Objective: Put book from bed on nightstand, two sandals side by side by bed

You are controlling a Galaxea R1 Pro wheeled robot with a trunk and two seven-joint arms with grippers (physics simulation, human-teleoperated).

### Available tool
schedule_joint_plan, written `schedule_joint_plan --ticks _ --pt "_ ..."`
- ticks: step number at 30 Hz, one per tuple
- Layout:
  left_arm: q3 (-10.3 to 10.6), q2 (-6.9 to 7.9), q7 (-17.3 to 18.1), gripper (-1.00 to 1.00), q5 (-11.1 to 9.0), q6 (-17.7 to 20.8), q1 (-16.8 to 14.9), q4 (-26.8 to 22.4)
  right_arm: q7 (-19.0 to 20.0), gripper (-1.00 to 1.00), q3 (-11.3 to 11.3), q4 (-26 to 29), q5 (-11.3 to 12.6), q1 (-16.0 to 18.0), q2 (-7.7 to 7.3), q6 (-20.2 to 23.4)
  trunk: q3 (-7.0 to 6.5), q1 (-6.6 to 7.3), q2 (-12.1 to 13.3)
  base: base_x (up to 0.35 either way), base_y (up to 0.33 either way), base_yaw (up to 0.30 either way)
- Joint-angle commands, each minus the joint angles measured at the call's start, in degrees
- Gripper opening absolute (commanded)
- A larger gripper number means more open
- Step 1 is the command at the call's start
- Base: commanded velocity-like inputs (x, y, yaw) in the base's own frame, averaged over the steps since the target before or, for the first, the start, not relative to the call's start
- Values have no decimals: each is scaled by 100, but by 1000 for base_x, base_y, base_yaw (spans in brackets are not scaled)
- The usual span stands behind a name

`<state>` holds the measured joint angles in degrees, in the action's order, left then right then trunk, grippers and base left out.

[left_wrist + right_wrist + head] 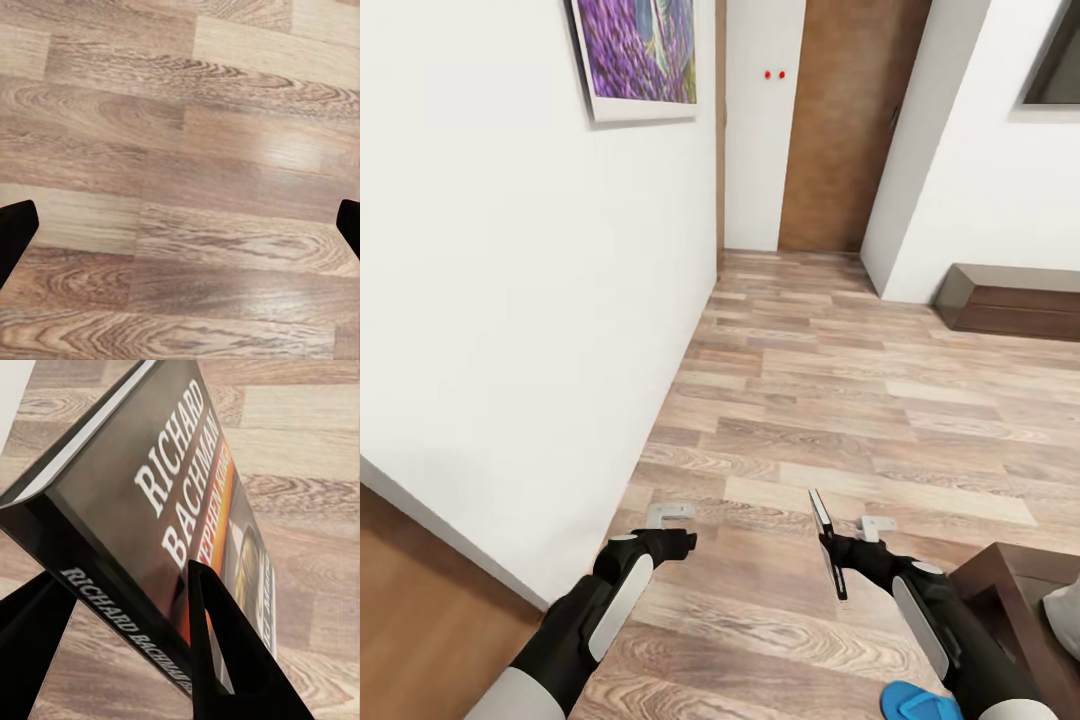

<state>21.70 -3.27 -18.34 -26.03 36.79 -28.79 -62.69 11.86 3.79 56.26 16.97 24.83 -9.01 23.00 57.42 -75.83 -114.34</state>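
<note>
Head view: right gripper [838, 548] at lower centre-right clamps the book [827, 541], thin and dark, seen edge-on and standing nearly upright above the wood-plank floor [840, 400]. Left gripper [678, 528] at lower centre-left holds nothing, fingers spread apart. One bright-blue sandal [920, 701] lies on the floor at the bottom right edge, partly hidden behind the right arm. Dark-brown wooden bed corner [1010, 580] at lower right, a patch of light grey on it at the frame edge. White wall [510, 300] fills the left side, with a purple framed picture [638, 55] at the top. Brown door [850, 120] at top centre, low brown bench [1015, 300] along the right wall.

Left wrist view: two black fingertips [15, 229] at the far left and right edges, set wide, only glossy wood-grain planks between them.

Right wrist view: book [172, 510] fills the frame, glossy dark cover, white "RICHARD BACHMAN" lettering on cover and spine, orange band along one side, white page edge at upper left. Black fingers [217, 645] pinch its lower edge.
</note>
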Motion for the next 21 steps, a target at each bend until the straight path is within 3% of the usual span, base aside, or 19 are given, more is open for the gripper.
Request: schedule_joint_plan --ticks 1,7,11,21 --pt "10 2 -55 100 -60 12 -4 -6 0 -100 8 10 34 2 -5 29 5 -3 -2 336 43 0" --pt "10 2 -57 100 -60 12 -4 -6 1 -100 8 15 34 2 -5 29 5 -3 -2 337 15 -11" --pt "15 2 -62 100 -60 12 -4 -11 8 -100 8 11 34 1 -5 29 5 -3 -2 281 3 -183" --pt "35 2 -60 100 -60 12 -4 -15 9 -100 8 13 34 2 -5 29 5 -3 -2 46 0 -262"
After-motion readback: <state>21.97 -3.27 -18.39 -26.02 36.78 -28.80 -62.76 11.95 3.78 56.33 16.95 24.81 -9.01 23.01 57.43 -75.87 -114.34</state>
